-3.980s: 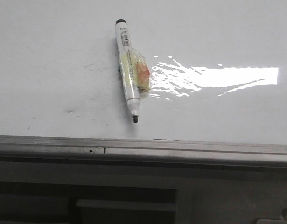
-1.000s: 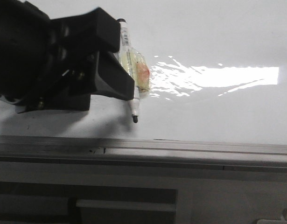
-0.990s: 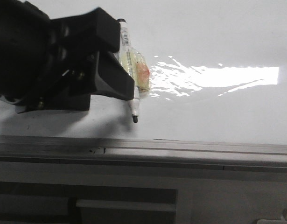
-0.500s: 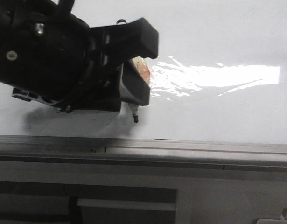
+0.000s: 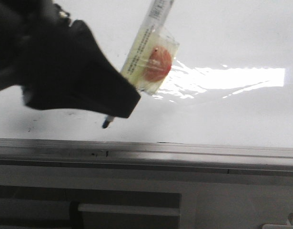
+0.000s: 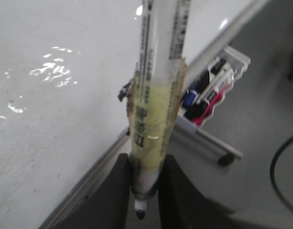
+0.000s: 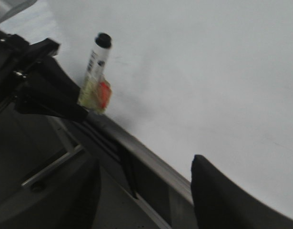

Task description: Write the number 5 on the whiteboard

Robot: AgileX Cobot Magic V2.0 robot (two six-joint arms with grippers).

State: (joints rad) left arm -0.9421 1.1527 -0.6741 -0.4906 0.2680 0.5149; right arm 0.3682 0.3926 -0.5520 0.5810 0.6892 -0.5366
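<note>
The whiteboard (image 5: 222,43) fills the upper part of my front view, glossy white, with a few faint grey specks to the left of the marker and a bright glare patch (image 5: 232,78) to its right. The board's grey edge strip (image 5: 184,151) runs across just below the marker's tip. The marker (image 5: 147,37) stands over the board at a slant, its capless dark tip (image 5: 105,124) pointing down and left towards the strip and its rear end leaning up and right out of the front view. From what I have, I cannot tell whether the tip touches the surface. A yellowish tape wrap with an orange patch (image 5: 158,64) sits around the marker's middle, above the grip. The left gripper (image 6: 145,188) pinches the marker low on its barrel, just above the tip. In the left wrist view its two black fingers (image 6: 118,191) press against either side of the barrel, and the printed white body rises away from them. In the front view that gripper is a big dark mass reaching in from the left of the marker and hiding its lower barrel. The right gripper (image 7: 151,200) is well away from the marker, its fingers spread wide with nothing between them, hanging near the strip. Beyond the marker, off the board's edge, the left wrist view shows a small tray (image 6: 210,93) of spare pens, blurred, and a dark cable (image 6: 284,167) further out.
</note>
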